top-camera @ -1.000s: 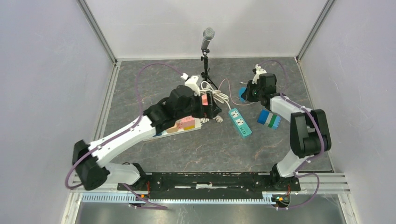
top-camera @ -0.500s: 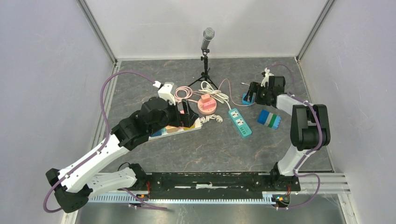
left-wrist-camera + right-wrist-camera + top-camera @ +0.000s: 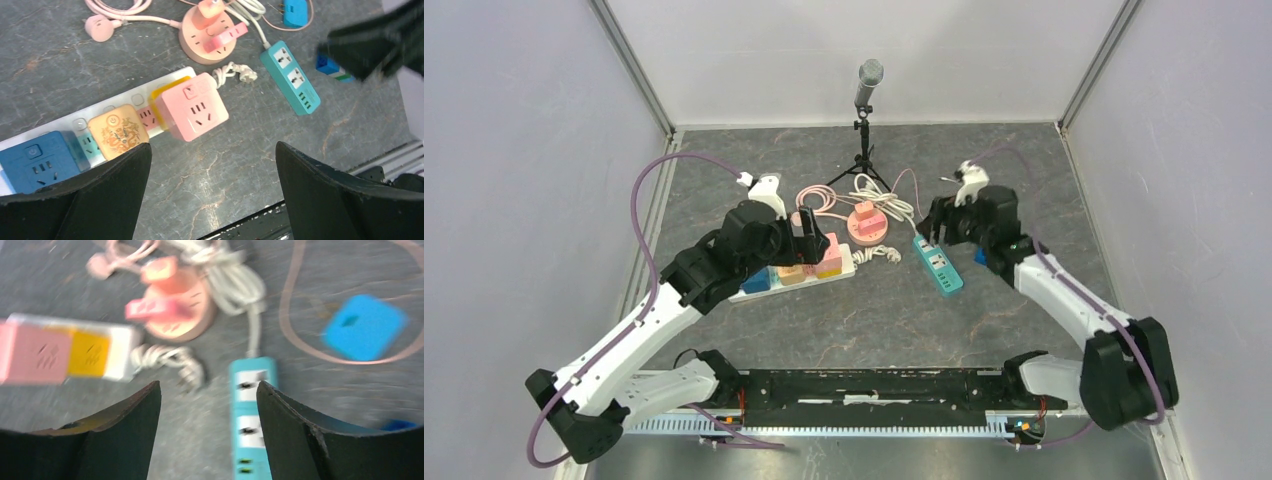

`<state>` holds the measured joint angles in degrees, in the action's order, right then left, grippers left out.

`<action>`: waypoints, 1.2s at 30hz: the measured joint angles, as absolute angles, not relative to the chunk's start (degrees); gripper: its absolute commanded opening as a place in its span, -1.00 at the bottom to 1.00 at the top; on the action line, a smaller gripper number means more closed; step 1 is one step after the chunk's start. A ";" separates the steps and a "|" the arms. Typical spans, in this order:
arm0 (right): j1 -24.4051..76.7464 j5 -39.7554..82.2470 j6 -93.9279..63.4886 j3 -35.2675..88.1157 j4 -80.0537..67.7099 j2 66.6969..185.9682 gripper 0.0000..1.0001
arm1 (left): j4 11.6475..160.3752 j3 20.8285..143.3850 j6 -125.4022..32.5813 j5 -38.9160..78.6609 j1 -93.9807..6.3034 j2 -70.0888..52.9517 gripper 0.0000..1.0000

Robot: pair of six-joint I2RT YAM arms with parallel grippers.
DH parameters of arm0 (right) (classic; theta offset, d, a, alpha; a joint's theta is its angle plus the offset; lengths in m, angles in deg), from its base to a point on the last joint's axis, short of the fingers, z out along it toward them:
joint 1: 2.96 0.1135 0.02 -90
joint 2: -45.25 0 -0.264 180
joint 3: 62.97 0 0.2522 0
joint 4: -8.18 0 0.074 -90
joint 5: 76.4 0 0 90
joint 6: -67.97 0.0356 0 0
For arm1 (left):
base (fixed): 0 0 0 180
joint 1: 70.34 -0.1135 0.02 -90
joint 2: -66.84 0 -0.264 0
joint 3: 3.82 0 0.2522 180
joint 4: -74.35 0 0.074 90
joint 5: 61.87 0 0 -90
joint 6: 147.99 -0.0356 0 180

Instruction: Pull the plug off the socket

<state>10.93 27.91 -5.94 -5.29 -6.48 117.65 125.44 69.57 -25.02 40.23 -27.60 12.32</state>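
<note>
Left fingers [image 3: 85,200]: spread wide, nothing between them, held off the table [image 3: 260,150].

In the left wrist view the pink plug [image 3: 192,112] lies in the gap between them, untouched.

Pink plug:
- A rounded cube. Its top face has a three-hole outlet and a small square button near one corner.
- It sits on a yellow collar and is seated in the white power strip [image 3: 170,79], at the end nearest the round pink socket [image 3: 200,45].

Next along the strip are a tan plug [image 3: 117,131] with a gold pattern, then a blue plug [image 3: 37,160]. A coiled white cord end [image 3: 235,74] lies just beside the strip's end.

Right fingers [image 3: 100,440]: also apart and empty; the right wrist view is motion-blurred. The teal power strip [image 3: 250,410] shows between them. In the overhead view they hang above that strip's far end.

A blue adapter [image 3: 365,327] sits on the table to one side, with a thin pink cable looping around it.

The round pink socket carries two pink plugs of its own. A microphone [image 3: 867,85] on a tripod stands behind it.
</note>
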 measured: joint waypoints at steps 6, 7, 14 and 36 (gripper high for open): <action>23.26 26.36 -2.68 -15.56 -3.01 109.43 0.49 | 125.72 68.70 -24.58 40.06 -32.97 11.66 1.00; 24.59 25.07 -1.74 -17.31 -2.66 108.25 0.49 | 125.68 68.31 -24.32 40.01 -34.07 11.66 1.00; 28.51 21.83 0.12 -19.23 -2.22 113.11 0.42 | 125.52 64.81 -22.88 38.83 -39.36 11.68 1.00; 38.06 10.82 -1.76 -10.82 -11.79 114.86 0.91 | 124.12 59.78 -21.35 32.56 -47.51 10.00 1.00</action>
<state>38.06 10.82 -1.76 -10.82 -11.79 114.86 124.12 59.78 -21.35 32.56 -47.51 10.00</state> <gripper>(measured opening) 0.854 0.994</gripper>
